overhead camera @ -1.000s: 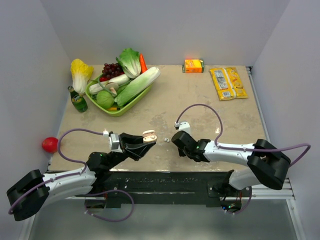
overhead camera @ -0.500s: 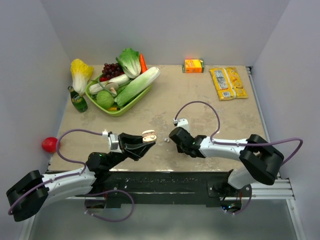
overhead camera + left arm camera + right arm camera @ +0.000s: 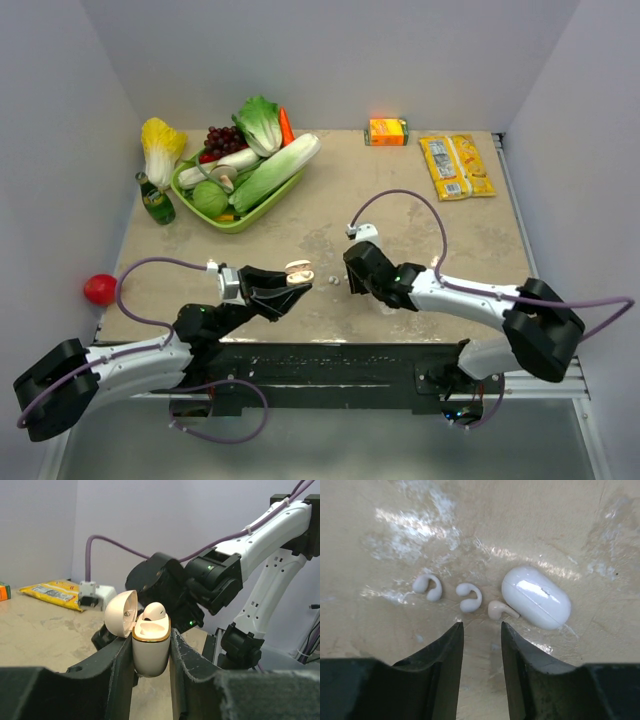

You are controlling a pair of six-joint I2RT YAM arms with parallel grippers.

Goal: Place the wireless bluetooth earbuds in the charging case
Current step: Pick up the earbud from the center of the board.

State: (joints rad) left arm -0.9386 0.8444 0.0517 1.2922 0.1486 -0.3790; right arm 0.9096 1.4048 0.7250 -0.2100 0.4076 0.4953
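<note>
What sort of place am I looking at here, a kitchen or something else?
Probably a robotics lab bench: a left arm and right arm bolted to a table boxed in by blank white panels, with mismatched props, a vegetable tray, a snack packet, an earbud case.

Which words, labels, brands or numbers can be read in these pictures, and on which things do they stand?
No text can be read in any view.
orange carton: print too small to read.
yellow packet: white labels, blurred.
green bottle: label too small.
charging case: small dark mark on the open lid, not readable.
</note>
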